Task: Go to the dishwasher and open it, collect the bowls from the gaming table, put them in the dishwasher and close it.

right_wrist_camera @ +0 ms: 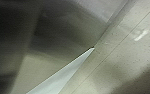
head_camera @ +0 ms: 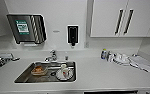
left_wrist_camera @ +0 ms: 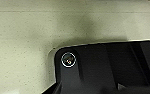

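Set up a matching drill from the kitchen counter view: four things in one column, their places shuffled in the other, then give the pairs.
Things:
1. brownish dish
2. small bottle
3. paper towel dispenser
4. tap

Places:
A. on the wall, above the counter
B. on the counter, right of the sink
C. inside the sink
D. behind the sink, at its rim

Pairs: 1-C, 2-B, 3-A, 4-D

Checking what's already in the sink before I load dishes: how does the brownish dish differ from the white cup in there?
The brownish dish is low and wide, while the white cup is taller and narrower. The dish is brown-orange; the cup is white with a small reddish mark. The dish lies toward the sink's left side, the cup toward its right, seemingly on a pale plate. Both sit inside the steel sink, below the faucet.
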You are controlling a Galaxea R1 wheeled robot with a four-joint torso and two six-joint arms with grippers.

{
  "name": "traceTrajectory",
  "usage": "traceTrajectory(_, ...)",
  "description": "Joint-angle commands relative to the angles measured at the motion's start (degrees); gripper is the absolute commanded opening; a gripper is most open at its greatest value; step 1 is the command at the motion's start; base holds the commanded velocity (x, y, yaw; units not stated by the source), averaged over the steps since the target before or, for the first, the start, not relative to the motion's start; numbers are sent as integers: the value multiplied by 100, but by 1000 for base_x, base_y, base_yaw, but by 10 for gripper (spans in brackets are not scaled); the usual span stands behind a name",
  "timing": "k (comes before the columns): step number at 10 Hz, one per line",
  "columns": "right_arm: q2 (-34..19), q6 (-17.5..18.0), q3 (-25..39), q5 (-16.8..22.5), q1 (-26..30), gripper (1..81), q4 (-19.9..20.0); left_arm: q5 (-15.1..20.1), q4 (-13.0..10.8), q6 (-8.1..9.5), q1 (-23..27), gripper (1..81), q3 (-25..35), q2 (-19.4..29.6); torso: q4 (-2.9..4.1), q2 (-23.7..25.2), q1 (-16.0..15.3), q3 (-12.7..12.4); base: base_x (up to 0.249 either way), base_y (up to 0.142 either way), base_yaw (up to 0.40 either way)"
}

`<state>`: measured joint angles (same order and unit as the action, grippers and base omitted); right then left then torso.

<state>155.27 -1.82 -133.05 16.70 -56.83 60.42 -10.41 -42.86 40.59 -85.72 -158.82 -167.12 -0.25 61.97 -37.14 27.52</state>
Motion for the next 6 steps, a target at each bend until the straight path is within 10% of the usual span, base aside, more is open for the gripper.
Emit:
traceTrajectory(1, 147, 217, -72, -44, 1538, 811, 410, 215, -38, 1, 262, 811, -44, 91, 0, 0, 0, 0, 0, 0, 0)
traceTrajectory(6, 191, 147, 140, -53, 1846, 811, 401, 215, -38, 1, 236, 811, -52, 108, -2, 0, 0, 2, 0, 0, 0)
